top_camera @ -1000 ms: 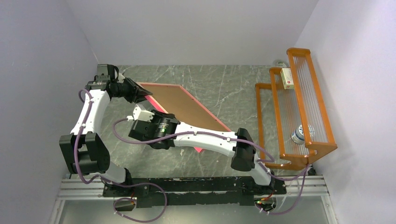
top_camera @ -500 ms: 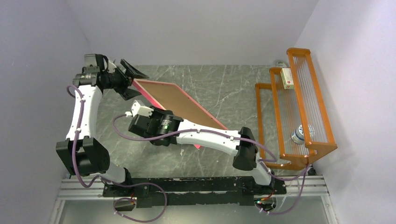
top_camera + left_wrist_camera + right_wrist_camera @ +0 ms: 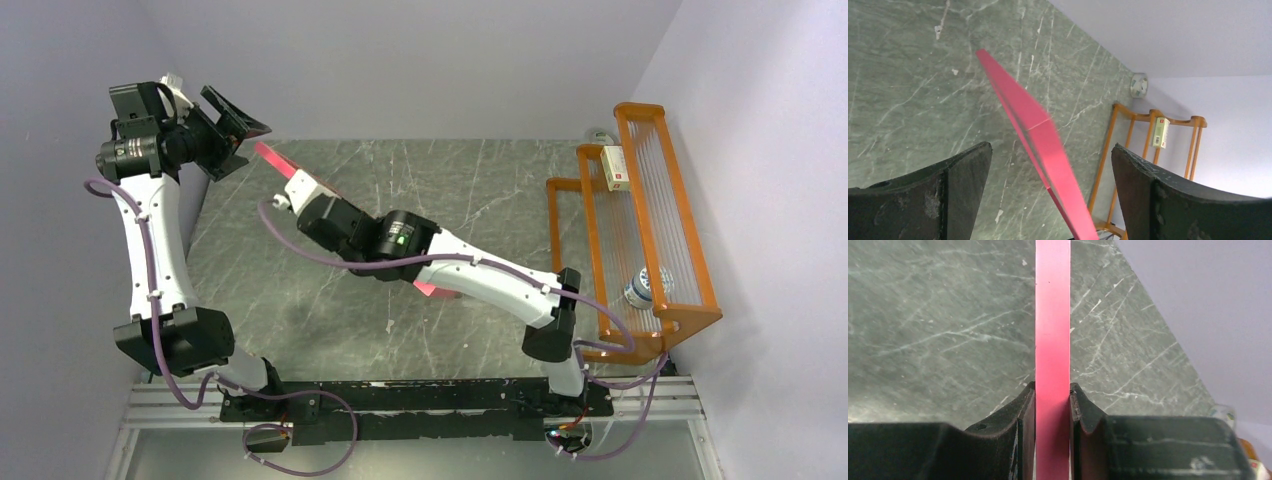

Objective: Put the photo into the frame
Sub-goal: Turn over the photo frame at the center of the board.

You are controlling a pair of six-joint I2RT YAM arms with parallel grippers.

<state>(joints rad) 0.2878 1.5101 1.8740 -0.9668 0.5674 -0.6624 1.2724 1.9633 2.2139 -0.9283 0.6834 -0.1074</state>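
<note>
Orange wire rack [image 3: 690,270] with stepped tiers stands at the table's right edge against the wall. The upper tier holds a small white carton with a red mark [image 3: 615,167], and the lower tier holds a small round tin [image 3: 648,287]. There's a small round pale object [image 3: 598,135] in the back corner behind the rack, but I can't tell what it is.

Left gripper [image 3: 240,143] is up high in the back-left corner with its jaws spread wide, holding nothing. In its wrist view the thin pink rectangular picture frame [image 3: 1040,132] passes between the two black fingers [image 3: 955,190] with clear gaps on both sides, so no contact.

Right gripper [image 3: 300,195] is clamped on the frame's edge. In its wrist view both pads are pressed flat against the pink strip [image 3: 1052,315], with a narrow gap filled by the frame.

The frame [image 3: 285,168] is held up on edge above the grey-green marbled tabletop [image 3: 480,200] and is seen almost edge-on from above. It runs from back-left towards near-right, mostly hidden under the right arm, with a pink sliver showing below the forearm. I can't tell whether that low end touches the table.

Clearance: bare marble on both sides of the frame. The rack is well apart to the right. The left wall is close beside the left arm, and the back wall is just behind its gripper.
</note>
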